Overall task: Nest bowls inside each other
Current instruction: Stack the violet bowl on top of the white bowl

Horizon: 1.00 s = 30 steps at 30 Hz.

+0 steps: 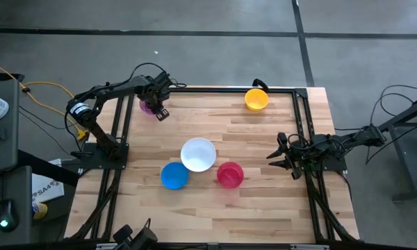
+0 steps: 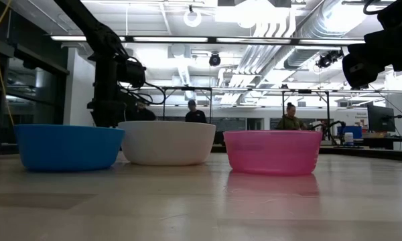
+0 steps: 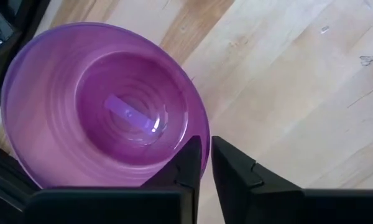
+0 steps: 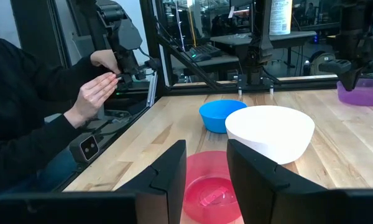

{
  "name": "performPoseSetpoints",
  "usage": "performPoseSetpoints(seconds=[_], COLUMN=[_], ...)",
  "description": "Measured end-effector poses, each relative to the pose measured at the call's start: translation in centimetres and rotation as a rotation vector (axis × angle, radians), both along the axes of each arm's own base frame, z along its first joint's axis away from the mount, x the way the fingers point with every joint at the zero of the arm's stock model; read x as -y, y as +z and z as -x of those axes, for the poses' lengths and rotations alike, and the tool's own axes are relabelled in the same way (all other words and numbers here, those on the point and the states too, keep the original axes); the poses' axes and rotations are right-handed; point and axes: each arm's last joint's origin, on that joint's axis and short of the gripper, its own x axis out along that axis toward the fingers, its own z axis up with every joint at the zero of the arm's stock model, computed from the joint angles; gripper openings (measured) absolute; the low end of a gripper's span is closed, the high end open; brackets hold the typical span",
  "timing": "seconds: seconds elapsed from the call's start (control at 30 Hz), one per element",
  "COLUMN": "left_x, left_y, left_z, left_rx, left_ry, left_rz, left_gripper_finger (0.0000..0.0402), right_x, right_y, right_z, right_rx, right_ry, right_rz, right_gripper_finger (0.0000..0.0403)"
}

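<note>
While partly cut off, purple bowl (image 3: pixel 105 106) rim pinched by left end effector (image 3: pixel 205 163), right end effector (image 4: pixel 206 163) partly open.

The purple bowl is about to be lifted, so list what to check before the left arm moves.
1. Left claw on the purple bowl: ok, closed across its rim, one finger inside and one outside.
2. Purple bowl empty: ok, nothing lies in it.
3. White bowl ready to receive: ok, upright at mid-table, open side up.
4. Right claw out of the way: ok, open, at the table's right edge, short of the red bowl.
5. Blue bowl clear of the white bowl: cannot tell, they sit very close.
6. Person's hands clear of the table: ok, beyond the frame rail.
</note>
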Motion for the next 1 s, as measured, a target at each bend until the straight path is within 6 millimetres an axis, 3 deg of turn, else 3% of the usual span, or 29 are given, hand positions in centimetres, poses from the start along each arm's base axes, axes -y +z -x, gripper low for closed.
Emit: performPoseSetpoints(seconds=[0.5,1.0], left_x=[0.05,0.06], left_y=[-0.02,-0.05], left_z=[-0.03,-0.02], left_rx=[0.014,0.013], left_ry=[0.000,-0.003], left_rz=[0.014,0.014], left_gripper_finger=[0.0058,0.0042], right_x=[0.00,0.00], right_y=[0.00,0.00], right_z=[0.00,0.00], right_rx=[0.000,0.000], right_ry=[0.000,0.000], right_rz=[0.000,0.000], right_gripper_finger=[0.0110,0.0110])
